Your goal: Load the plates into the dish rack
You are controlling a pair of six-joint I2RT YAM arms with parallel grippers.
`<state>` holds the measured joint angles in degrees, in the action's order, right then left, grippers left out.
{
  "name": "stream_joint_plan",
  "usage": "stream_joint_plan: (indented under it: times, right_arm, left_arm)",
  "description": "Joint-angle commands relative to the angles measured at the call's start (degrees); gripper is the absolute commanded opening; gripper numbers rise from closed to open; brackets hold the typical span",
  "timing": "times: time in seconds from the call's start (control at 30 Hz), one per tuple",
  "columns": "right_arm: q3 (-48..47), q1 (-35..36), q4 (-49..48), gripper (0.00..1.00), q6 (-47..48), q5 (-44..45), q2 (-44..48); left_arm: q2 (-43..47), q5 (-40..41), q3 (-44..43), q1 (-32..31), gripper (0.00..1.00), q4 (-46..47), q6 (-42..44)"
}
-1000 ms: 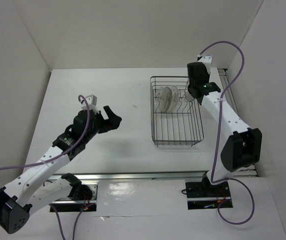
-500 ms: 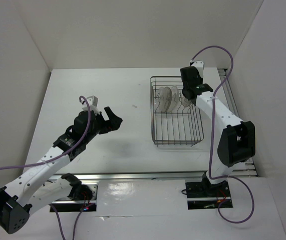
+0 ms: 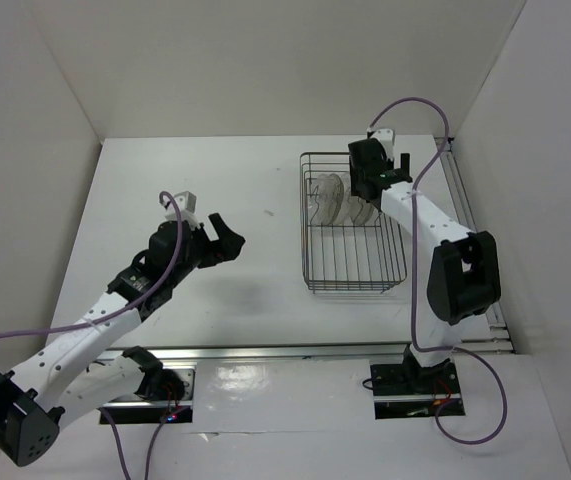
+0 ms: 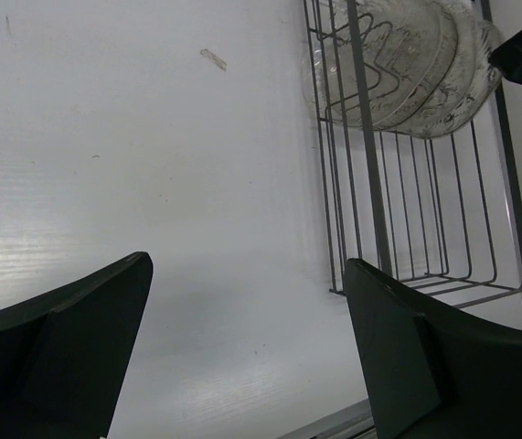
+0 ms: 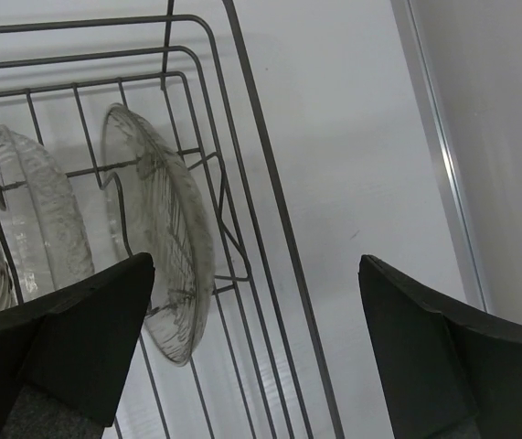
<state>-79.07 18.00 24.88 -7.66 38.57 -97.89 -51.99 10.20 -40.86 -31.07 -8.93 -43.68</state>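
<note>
Four translucent plates stand upright in the wire slots at the far end of the dish rack [image 3: 355, 288]. In the right wrist view the nearest plate [image 5: 162, 229] is beside my left finger, and a second plate [image 5: 46, 215] stands behind it. My right gripper [image 5: 253, 265] hangs open over the rack's right side wire [image 5: 281, 210], holding nothing. From above, the right gripper [image 3: 370, 185] is right of the plates [image 3: 330, 196]. My left gripper [image 3: 227, 243] is open and empty above the bare table, left of the rack. The left wrist view shows the left gripper [image 4: 247, 265], the rack [image 4: 367, 137] and the plates [image 4: 407, 64].
White walls enclose the table on three sides. A metal rail [image 3: 470, 215] runs along the table's right edge beside the rack. A small mark [image 4: 213, 59] lies on the table left of the rack. The near part of the rack holds no plates.
My right gripper has gone from shut to open. The right arm has swung left over the rack's far end. The left arm has not moved.
</note>
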Motion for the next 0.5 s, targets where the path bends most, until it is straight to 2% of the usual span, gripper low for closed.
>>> stream_joint_plan:
  times: [0.0, 0.23, 0.33, 0.47]
  right_arm:
    - [-2.66, 0.11, -1.16, 1.00, -0.69, 0.63, -0.55]
    - [-4.68, 1.78, 2.00, 1.00, -3.76, 2.20, 9.11]
    - [-8.73, 1.78, 6.83, 1.00, -5.52, 5.20, 13.15]
    - [-11.37, 3.09, 12.10, 1.00, -6.58, 4.51, 18.42]
  left_arm:
    - [-1.36, 0.70, -0.18, -0.22, 1.00, 1.55, 0.61]
    - [-6.19, 3.77, -6.67, -0.22, 1.00, -5.65, 0.09]
    - [-9.26, 4.31, -12.47, -0.22, 1.00, -11.18, 0.09]
    - [-10.77, 8.08, -22.65, -0.22, 1.00, -19.71, 1.31]
